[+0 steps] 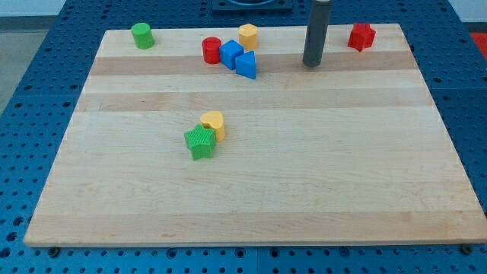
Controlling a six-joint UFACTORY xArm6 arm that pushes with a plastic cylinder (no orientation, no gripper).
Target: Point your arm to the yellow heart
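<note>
The yellow heart lies left of the board's middle, touching a green star just below and left of it. My tip rests on the board near the view's top, right of centre, well up and to the right of the yellow heart and far apart from it.
A wooden board lies on a blue pegboard. Near the top: a green cylinder at left, a cluster of red cylinder, blue cube, blue triangle and yellow hexagon, and a red star at right.
</note>
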